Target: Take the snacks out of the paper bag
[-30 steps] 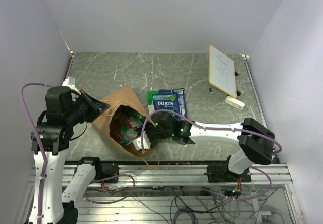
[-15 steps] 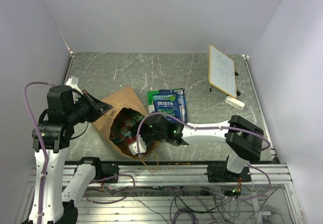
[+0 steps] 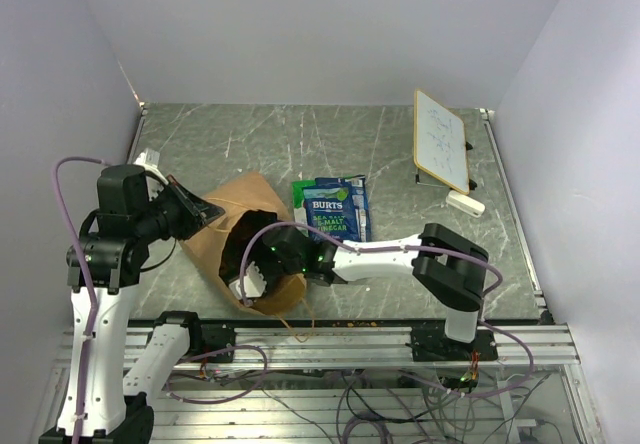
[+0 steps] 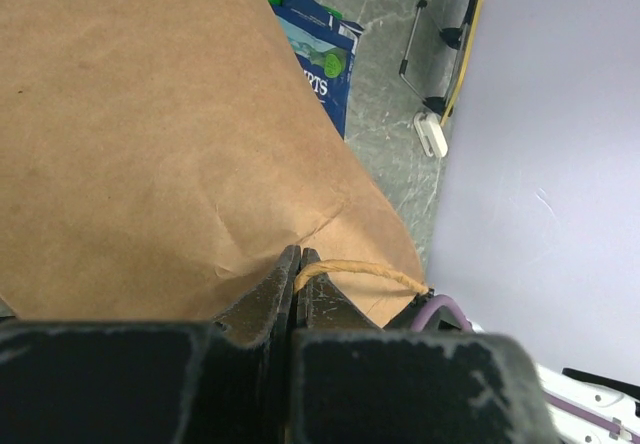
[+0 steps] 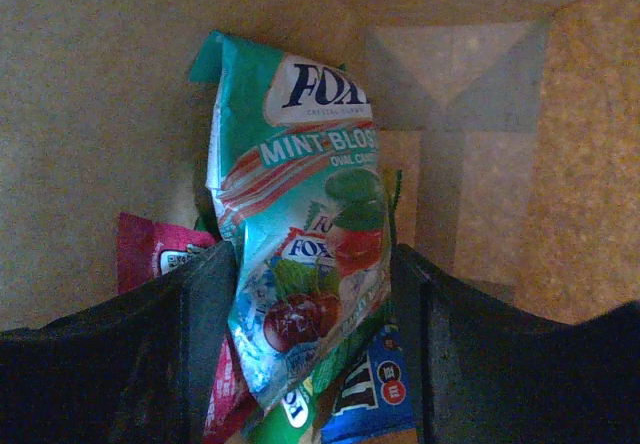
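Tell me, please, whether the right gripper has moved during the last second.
Yes. The right gripper has moved left, away from the Burts packet, deeper into the paper bag.

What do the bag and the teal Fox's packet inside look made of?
The paper bag: matte brown kraft paper, judging by its creases and fibrous grain. The Fox's packet: probably glossy plastic or foil film, given its sheen and printed surface.

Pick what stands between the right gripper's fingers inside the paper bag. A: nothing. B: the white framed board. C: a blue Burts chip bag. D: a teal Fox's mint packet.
D: in the right wrist view the teal Fox's mint packet stands between the fingers of the right gripper, with the brown walls of the paper bag behind it.
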Available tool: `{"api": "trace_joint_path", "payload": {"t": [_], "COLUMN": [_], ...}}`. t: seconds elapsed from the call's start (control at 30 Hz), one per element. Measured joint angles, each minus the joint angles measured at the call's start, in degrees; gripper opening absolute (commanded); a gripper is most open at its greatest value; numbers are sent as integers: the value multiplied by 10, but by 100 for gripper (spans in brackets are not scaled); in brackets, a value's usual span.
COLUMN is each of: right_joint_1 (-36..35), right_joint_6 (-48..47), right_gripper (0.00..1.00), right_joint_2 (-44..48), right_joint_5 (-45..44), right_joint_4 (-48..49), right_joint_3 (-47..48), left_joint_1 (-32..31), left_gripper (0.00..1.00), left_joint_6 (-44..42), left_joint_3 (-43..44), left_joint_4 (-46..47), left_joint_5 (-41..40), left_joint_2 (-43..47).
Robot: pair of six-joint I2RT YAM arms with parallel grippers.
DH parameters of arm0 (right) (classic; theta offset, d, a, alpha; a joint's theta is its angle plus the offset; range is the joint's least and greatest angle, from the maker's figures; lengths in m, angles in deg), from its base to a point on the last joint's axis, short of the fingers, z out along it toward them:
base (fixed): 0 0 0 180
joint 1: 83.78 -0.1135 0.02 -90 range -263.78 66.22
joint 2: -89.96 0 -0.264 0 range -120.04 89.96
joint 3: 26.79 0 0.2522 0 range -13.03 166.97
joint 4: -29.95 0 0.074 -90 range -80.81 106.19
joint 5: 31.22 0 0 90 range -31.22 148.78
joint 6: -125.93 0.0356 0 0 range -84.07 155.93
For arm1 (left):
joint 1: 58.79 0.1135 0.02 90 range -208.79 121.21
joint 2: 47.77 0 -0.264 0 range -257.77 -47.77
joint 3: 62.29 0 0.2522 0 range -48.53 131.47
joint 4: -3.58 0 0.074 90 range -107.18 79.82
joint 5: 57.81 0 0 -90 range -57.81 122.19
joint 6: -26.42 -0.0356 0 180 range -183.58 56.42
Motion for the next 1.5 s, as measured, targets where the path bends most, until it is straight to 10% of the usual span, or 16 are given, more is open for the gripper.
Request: {"api": "trace_joint_path", "payload": {"t": [0.3, 0.77, 1.5], "right_joint_1": [-4, -3, 5], "right_joint_6": [-9, 17, 144], "right_gripper": [61, 1, 0], "right_joint_2": [-45, -77, 98], "right_joint_5": [-22, -37, -59], "right_joint_4": [-23, -39, -90], "right_joint_3": [39, 100, 36], "left_joint_1": [0, 0, 0], "left_gripper": [7, 7, 7], "left_joint_6": [-15, -37, -27], "left_joint_3": [2, 22, 26], "left_joint_4": [-1, -5, 5], "left_joint_5": [6, 5, -14], "left_joint_2": [-20, -30, -17]}}
